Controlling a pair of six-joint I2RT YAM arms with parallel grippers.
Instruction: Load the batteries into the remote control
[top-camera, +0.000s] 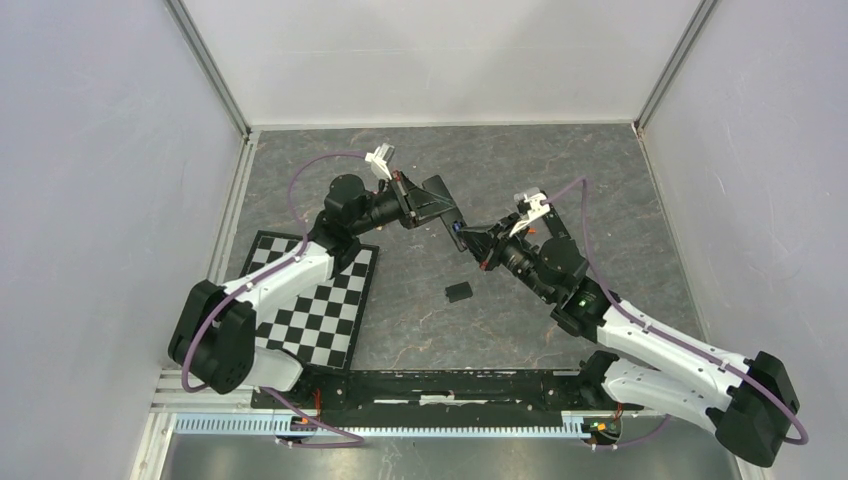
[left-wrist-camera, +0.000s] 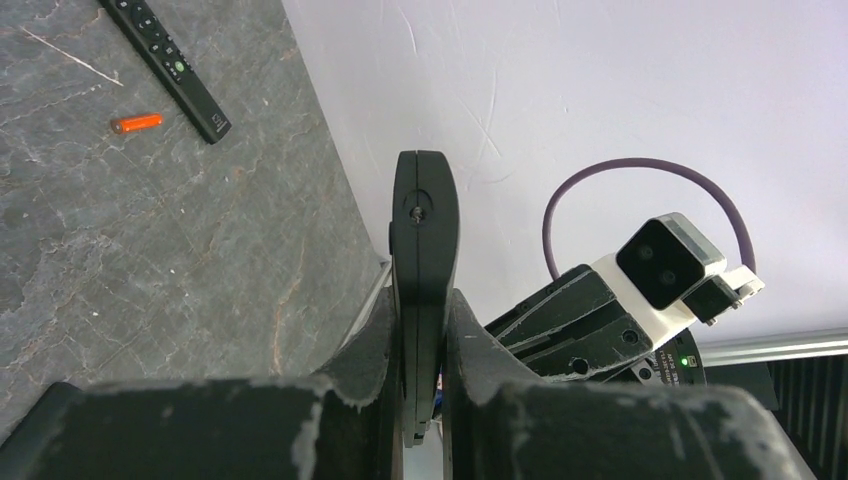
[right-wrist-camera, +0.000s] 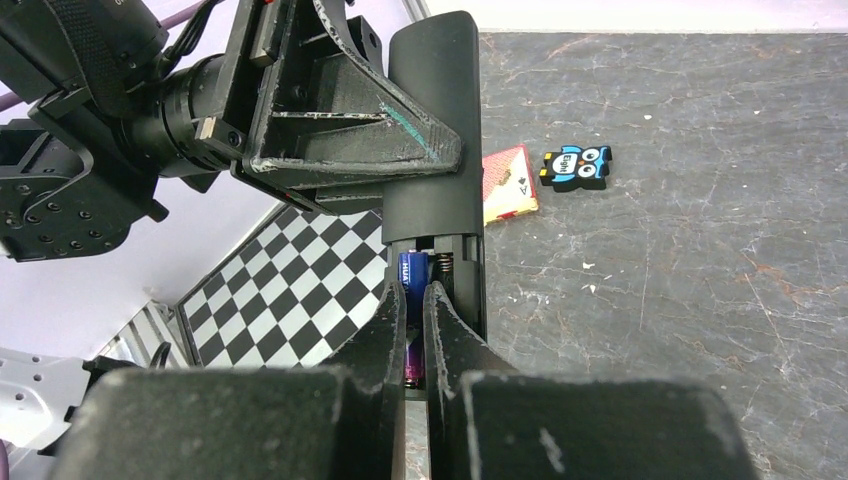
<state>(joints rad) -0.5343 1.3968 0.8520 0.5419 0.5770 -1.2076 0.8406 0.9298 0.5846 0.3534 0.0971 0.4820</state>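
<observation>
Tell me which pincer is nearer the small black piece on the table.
Right. The right pincer hangs just beyond the black piece; the left pincer, clamping the remote, sits farther back-left.

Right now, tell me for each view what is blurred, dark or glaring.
Top external: evenly lit, sharp throughout, soft shadows only, no glare. Left wrist: the left fingers close up are soft and dark; the orange battery beyond is crisp. Right wrist: the right fingers blur too; the blue battery in the remote reads clearly.
</observation>
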